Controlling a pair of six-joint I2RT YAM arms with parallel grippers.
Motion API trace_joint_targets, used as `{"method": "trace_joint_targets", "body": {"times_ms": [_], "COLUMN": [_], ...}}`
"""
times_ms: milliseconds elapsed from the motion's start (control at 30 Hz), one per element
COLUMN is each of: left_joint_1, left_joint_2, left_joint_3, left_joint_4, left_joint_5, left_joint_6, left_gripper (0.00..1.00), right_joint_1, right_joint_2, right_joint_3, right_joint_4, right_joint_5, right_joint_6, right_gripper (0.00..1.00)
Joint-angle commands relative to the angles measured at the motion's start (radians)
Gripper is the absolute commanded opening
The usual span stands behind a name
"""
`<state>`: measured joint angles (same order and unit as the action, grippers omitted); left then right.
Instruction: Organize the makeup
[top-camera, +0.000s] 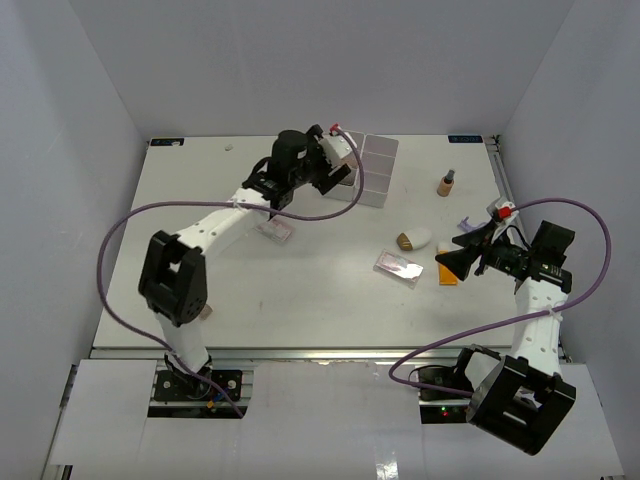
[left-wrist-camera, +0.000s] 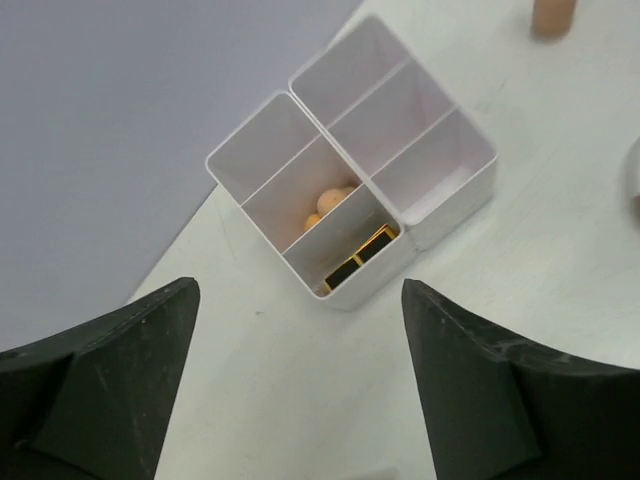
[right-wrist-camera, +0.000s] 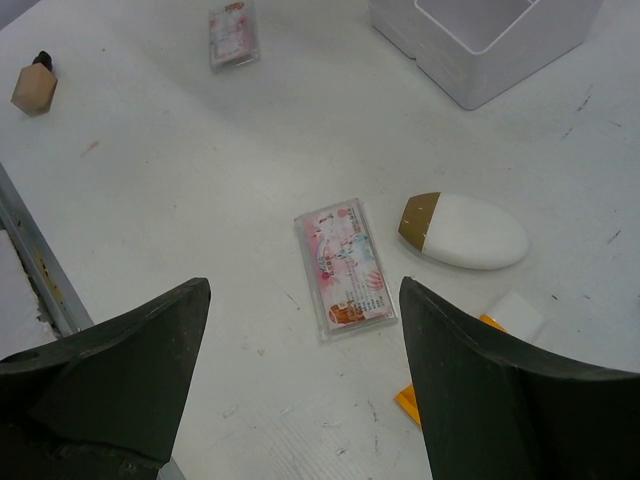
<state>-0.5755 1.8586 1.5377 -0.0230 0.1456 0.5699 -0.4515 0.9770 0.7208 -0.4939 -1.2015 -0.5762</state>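
My left gripper (top-camera: 333, 178) (left-wrist-camera: 300, 400) is open and empty, hovering just left of the white compartment box (top-camera: 372, 170) (left-wrist-camera: 455, 195). A beige sponge (left-wrist-camera: 330, 203) and a black-gold lipstick (left-wrist-camera: 360, 257) lie in two of its compartments. My right gripper (top-camera: 445, 262) (right-wrist-camera: 305, 390) is open and empty above the orange tube. Next to it lie the white-gold piece (top-camera: 413, 240) (right-wrist-camera: 465, 230) and a pink packet. A second pink packet (top-camera: 277, 230) (right-wrist-camera: 233, 35) lies under the left arm. The tan bottle (top-camera: 447, 183) (right-wrist-camera: 35, 88) stands apart. No tan wedge shows.
White walls close in the table (top-camera: 300, 290) at the back and both sides. A metal rail (right-wrist-camera: 35, 260) runs along the table's right edge. The box's other compartments hold nothing visible. Purple cables loop from both arms.
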Motion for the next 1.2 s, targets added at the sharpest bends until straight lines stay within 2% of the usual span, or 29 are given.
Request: {"method": "trace_joint_targets", "body": {"times_ms": [0,100,267,467,567,667,767,833,933,1033,1167], "left_joint_1": [0.002,0.005,0.014,0.029,0.029,0.029,0.029,0.029,0.029,0.029,0.031], "left_joint_2": [-0.311,-0.447,-0.772,-1.032,-1.119,-1.167,-1.220,-1.244,-1.276,-1.282,-1.264], "left_joint_3": [-0.126,-0.266,-0.527,-0.780,-0.830,-0.854,-0.892,-0.917,-0.924,-0.926,-0.927], "left_joint_4": [-0.116,-0.223,-0.304,-0.303,-0.288,-0.287,-0.270,-0.257,-0.256,-0.259,-0.260], "left_joint_5": [-0.027,-0.017,0.012,0.034,0.055,0.056,0.051,0.057,0.044,0.020,0.015], "left_joint_6": [-0.425,-0.581,-0.768,-0.823,-0.805,-0.791,-0.800,-0.803,-0.801,-0.798,-0.795], "left_gripper": [0.96,0.98,0.98,0.98,0.98,0.98,0.98,0.98,0.98,0.98,0.98], "right_joint_1": [0.009,0.030,0.036,0.045,0.046,0.047,0.048,0.051,0.062,0.070,0.105], "right_joint_2": [0.026,0.075,0.104,0.101,0.052,-0.007,0.015,0.069,0.265,0.454,0.600], "right_joint_3": [0.019,0.066,0.161,0.132,0.039,-0.065,-0.050,0.001,0.103,0.232,0.331], "right_joint_4": [-0.070,-0.127,-0.169,-0.090,0.084,0.307,0.348,0.369,0.379,0.435,0.537], "right_joint_5": [0.019,0.119,0.325,0.511,0.586,0.545,0.393,0.306,0.290,0.354,0.451], "right_joint_6": [-0.077,-0.110,-0.123,-0.052,0.097,0.125,-0.018,-0.028,0.060,0.190,0.312], "right_gripper": [0.83,0.83,0.90,0.92,0.93,0.96,0.90,0.90,0.90,0.93,0.95]}}
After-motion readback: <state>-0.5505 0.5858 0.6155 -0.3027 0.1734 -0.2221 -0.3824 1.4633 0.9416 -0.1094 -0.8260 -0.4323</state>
